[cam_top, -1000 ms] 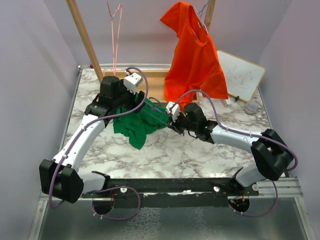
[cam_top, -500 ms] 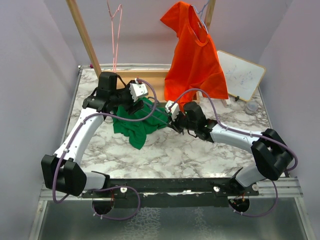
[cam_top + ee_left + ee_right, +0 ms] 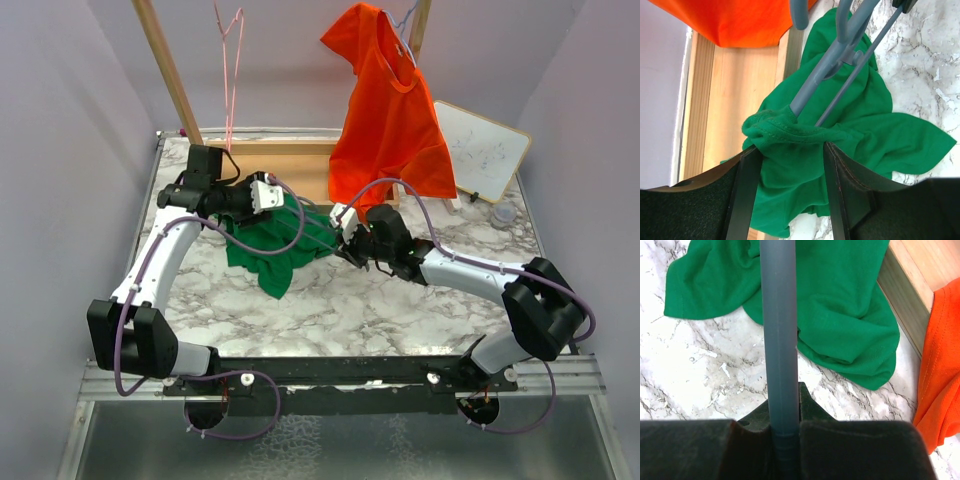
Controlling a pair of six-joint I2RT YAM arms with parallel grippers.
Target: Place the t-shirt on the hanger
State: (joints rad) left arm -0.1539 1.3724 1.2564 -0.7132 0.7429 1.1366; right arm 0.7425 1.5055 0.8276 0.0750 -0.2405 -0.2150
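One illegibly scribbled whiteboard [image 3: 482, 152] leans beyond the t-shirt [image 3: 275, 250].

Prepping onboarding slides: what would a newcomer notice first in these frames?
Probably the bright orange-red cotton t-shirt hanging at the back right, above the white marble-patterned table. Next, the crumpled bright green cotton t-shirt mid-table, with a slate blue-grey clothes hanger poking into it. The right end effector is clamped on that hanger, while the left end effector straddles a bunched fold of the green fabric.
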